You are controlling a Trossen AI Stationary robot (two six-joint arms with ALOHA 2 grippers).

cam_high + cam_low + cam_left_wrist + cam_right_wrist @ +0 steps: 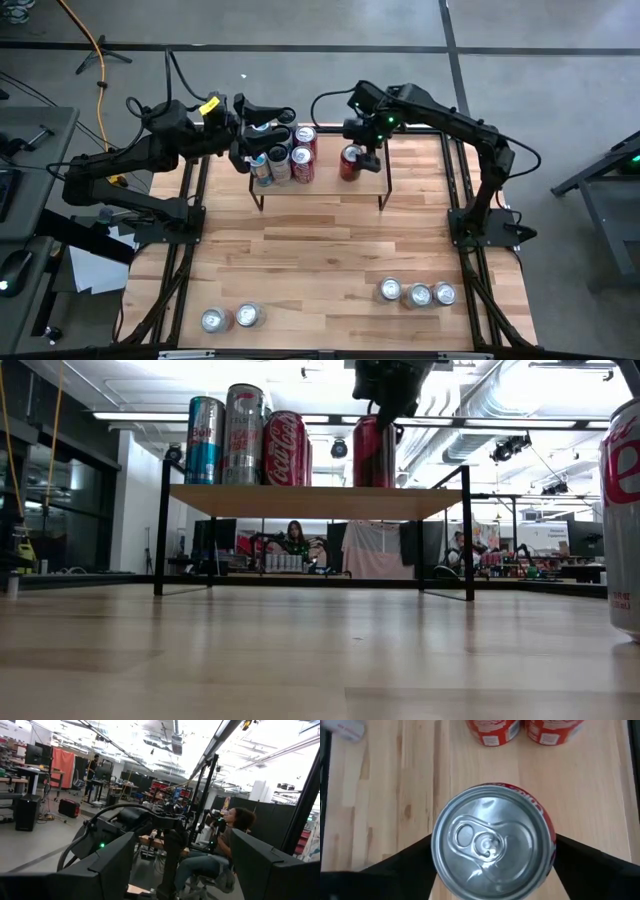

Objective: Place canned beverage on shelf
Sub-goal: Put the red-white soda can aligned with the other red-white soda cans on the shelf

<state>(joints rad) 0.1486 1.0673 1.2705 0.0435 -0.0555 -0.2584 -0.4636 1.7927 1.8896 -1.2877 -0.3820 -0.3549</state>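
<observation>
- Between the right gripper's (492, 870) two dark fingers (405, 865) stands a red can (493, 847), upright, its silver lid and pull tab facing the wrist camera.
- One finger lies on each side of the can; from the wrist view I cannot tell whether they press its wall or stand just off it, so whether it is grasped or let go stays unsettled.
- Under those fingers the can rests on the shelf (330, 190), toward the shelf's right part, apart from the other cans.
- From table height the same can (375, 452) stands on the plank with the right gripper (392, 395) directly above it.
- Beyond the fingers, farther along the plank, two more red cans (492, 731) stand side by side.
- Near the left gripper (262, 118), at the shelf's left end, a cluster of cans (285, 155) stands upright: blue, silver and red.
- Left fingers (112, 865) are spread apart, with only the room showing between them.
- Past those fingers a seated person (227, 840) shows in the room.
- Far from both grippers, at the table's (320, 260) near edge, two silver-topped cans (230, 318) sit at the left and three (417, 293) at the right.
</observation>
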